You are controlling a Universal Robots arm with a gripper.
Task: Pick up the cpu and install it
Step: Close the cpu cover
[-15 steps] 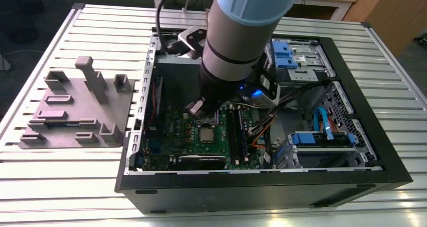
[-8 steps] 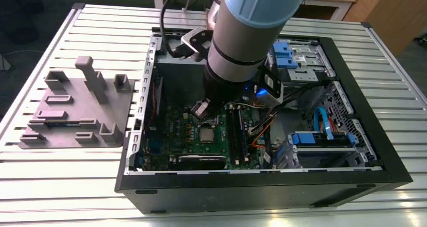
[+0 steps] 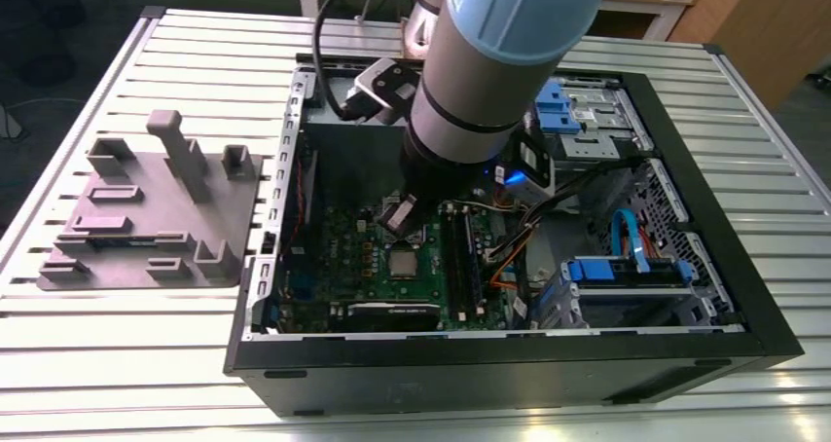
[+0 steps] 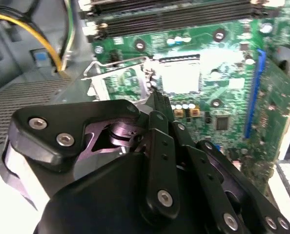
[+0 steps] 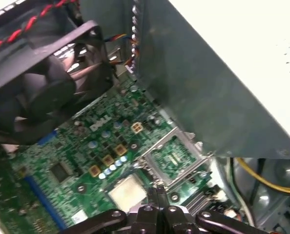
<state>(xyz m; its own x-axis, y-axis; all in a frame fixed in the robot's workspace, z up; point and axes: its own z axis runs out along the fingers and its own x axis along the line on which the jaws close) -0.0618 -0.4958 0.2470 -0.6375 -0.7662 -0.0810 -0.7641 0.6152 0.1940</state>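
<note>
Silvery cpu (image 4: 180,78) lies flat, face up, on motherboard (image 4: 223,48) near gripper (image 4: 157,100).

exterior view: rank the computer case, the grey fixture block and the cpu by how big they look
1. computer case, by far the largest
2. grey fixture block, beside the case
3. cpu, tiny inside the case

The gaps are wide, so nearness to the camera does not change the order.

Silvery square cpu (image 3: 405,264) flat in open motherboard socket (image 3: 422,278)
</note>
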